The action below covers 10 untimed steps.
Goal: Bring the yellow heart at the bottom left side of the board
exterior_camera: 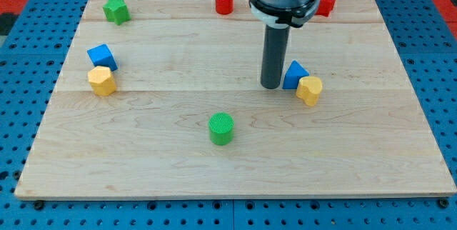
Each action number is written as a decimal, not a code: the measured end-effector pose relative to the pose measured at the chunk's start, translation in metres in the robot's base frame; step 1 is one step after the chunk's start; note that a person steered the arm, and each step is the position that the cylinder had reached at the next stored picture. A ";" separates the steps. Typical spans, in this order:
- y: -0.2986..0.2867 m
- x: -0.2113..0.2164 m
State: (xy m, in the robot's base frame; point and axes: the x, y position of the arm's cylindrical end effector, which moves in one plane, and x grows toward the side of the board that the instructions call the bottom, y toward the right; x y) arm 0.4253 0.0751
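Note:
The yellow heart point(309, 89) lies right of the board's middle, touching the lower right side of a blue triangle point(293, 75). My tip point(270, 86) rests on the board just left of the blue triangle, close to it or touching it, and about a block's width left of the heart. The rod rises straight up to the arm at the view's top. The bottom left part of the wooden board point(86, 166) lies far from the heart.
A yellow hexagon point(101, 81) sits at the left edge just below a blue cube point(101, 56). A green cylinder point(221, 128) stands at bottom centre. A green star point(116, 10) is top left, a red cylinder point(224, 1) top centre, and a red star point(326, 3) is partly behind the arm.

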 end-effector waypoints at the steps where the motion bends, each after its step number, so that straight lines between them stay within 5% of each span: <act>1: 0.057 -0.035; 4: 0.040 0.012; 8: 0.050 -0.030; 10: 0.052 0.014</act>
State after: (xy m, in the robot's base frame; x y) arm 0.4397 0.1269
